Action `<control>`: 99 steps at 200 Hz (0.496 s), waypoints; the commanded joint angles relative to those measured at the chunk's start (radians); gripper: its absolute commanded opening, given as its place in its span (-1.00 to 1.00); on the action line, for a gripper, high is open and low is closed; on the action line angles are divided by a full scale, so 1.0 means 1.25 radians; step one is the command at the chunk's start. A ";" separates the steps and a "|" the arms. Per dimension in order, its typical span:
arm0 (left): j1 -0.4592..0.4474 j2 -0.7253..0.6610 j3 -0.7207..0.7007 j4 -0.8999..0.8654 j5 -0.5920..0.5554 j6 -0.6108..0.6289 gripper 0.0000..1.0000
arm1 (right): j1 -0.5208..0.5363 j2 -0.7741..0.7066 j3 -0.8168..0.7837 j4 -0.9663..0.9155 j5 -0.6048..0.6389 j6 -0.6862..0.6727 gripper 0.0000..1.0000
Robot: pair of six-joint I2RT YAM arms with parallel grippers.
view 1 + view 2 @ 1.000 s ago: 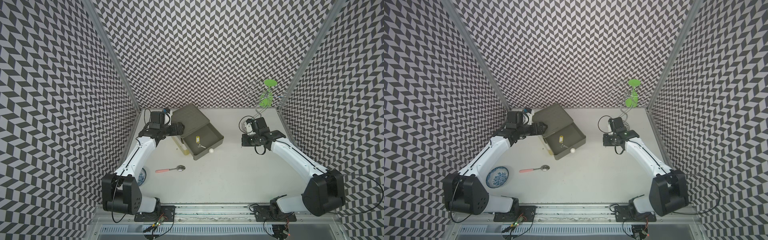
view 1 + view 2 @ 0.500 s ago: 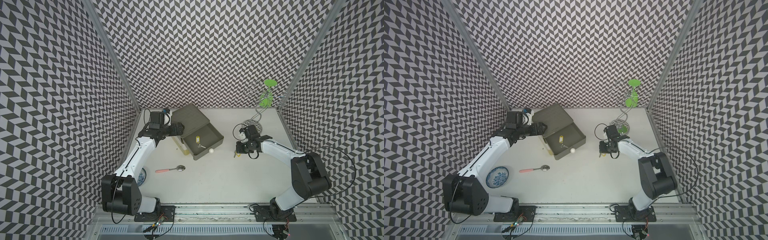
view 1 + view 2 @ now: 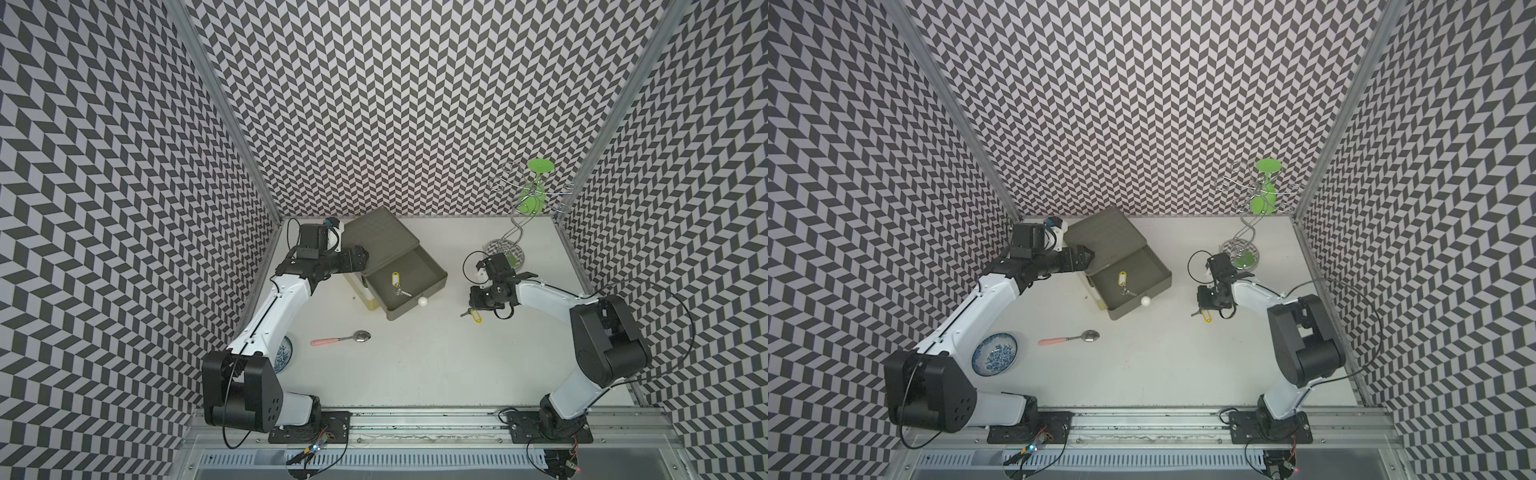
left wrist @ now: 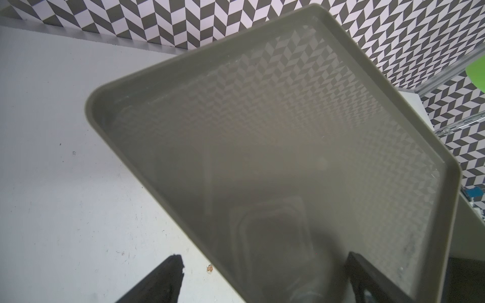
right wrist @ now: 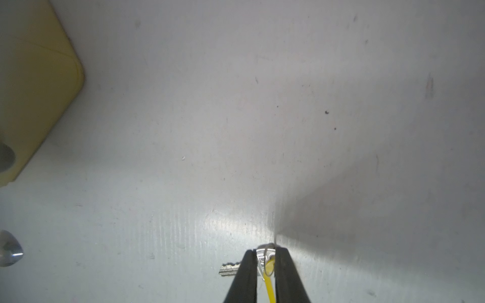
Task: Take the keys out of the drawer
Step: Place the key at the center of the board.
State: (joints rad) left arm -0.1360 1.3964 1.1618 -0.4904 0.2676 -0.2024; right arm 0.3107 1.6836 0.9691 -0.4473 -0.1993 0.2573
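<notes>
The right claw [image 5: 265,252] is seen barely parted, a yellow-tagged key [image 5: 268,283] loose between its jaws on the table [image 5: 183,131]. They should be spread wider before lifting (a snag would drag it); a second key [image 3: 397,284] lies well off, in the drawer [image 3: 420,266].

We are seeing both top views brightly, evenly lit from overhead, with soft shadows on the white tabletop [image 3: 415,365] and the black-and-white chevron walls [image 3: 374,104] stretching toward the frame edges. In the right wrist view a pale glare patch is sitting beside a grey shadow, and the yellow plastic key tag [image 5: 269,288] is blurring near the lens; in the left wrist view the glossy olive-grey plastic cabinet top [image 4: 262,131] is hazily mirroring the walls.
</notes>
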 commanded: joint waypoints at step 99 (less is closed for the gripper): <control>-0.009 0.010 -0.006 -0.063 0.010 0.011 1.00 | 0.002 -0.223 0.361 -0.220 0.011 0.047 -0.12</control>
State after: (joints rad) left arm -0.1371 1.3964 1.1614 -0.4934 0.2829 -0.2024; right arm 0.3092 1.4693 1.2957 -0.6601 -0.1543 0.2836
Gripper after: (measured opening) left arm 0.997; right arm 0.426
